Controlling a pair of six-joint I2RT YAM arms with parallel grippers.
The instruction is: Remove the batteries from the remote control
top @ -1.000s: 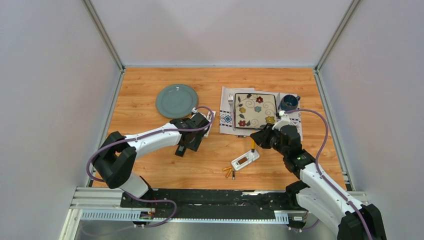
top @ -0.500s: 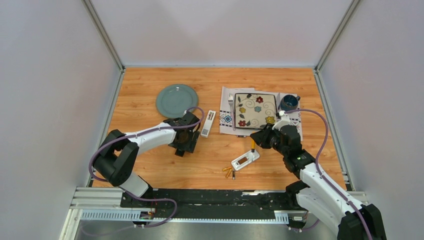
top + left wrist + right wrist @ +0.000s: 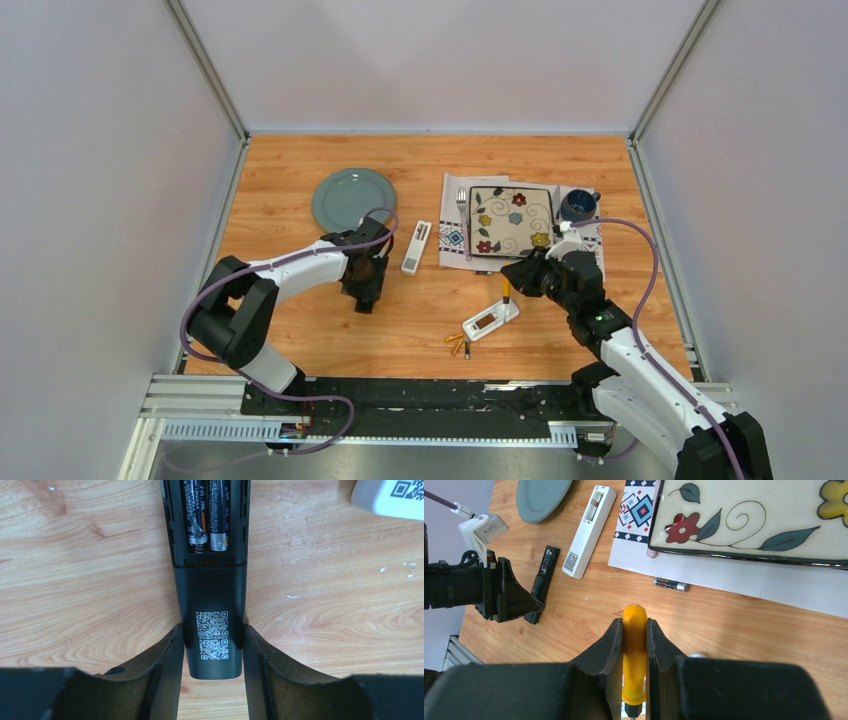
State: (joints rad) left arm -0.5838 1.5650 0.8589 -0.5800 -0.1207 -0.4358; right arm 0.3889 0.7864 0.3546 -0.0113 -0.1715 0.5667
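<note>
A black remote control lies back-up on the wood with its cover off. Two batteries sit side by side in its bay. My left gripper is closed round the remote's near end, with both fingers against its sides beside the QR label. From above, that gripper is at centre-left. My right gripper is shut on an orange-handled screwdriver, above a small white remote whose bay is open. A few gold batteries lie loose near it. One dark battery rests by the placemat.
A long white remote lies just right of the black one. A green round plate is behind it. A floral square plate, a fork and a blue cup sit on a placemat at the back right.
My left gripper turned and came down to the black remote, uncovering the long white remote, and its jaws narrowed onto the remote's end. The right arm stayed still.
</note>
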